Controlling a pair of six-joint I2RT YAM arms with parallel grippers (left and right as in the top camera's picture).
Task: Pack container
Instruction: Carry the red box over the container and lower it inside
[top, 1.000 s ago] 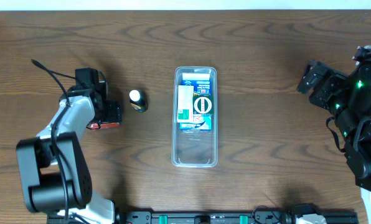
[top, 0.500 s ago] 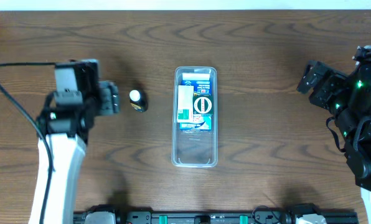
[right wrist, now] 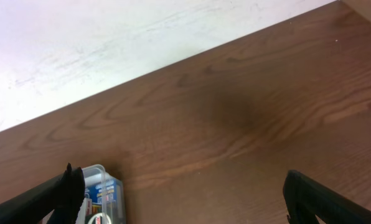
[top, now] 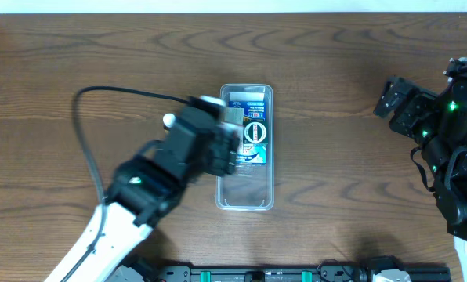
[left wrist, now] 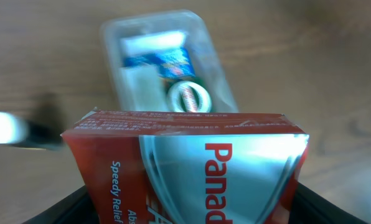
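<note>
Container: clear transparent plastic rectangular tray (top: pixel 247 192), long and narrow with rounded corners. It sits mid-counter on the dark brown wood counter (top: pixel 335 63), long axis running toward and away from the robot. The far half holds a blue-and-white printed pack (top: pixel 246 100) and a dark green box with a round white logo (top: pixel 255 131). The near half is bare.

Left gripper (top: pixel 227 149) is over the tray's left side, about mid-length. Its fingers (left wrist: pixel 79 204) are clamped on a red-and-silver cardboard box printed "Panad…" and "Speedy Relief" (left wrist: pixel 185 162). In the left wrist view the box fills the foreground, and the tray (left wrist: pixel 220 68) and its contents sit beyond it, blurred. I can't tell whether the box touches the tray.

A small white round cap (top: pixel 168 120) shows just left of the left arm, and the dark bottle body of that item shows in the left wrist view.

Right gripper (top: pixel 392 96) is well apart at the right edge of the counter. Its fingers (right wrist: pixel 70 186) are spread wide with nothing between them. The tray corner (right wrist: pixel 97 180) is in the lower left of the right wrist view.
</note>
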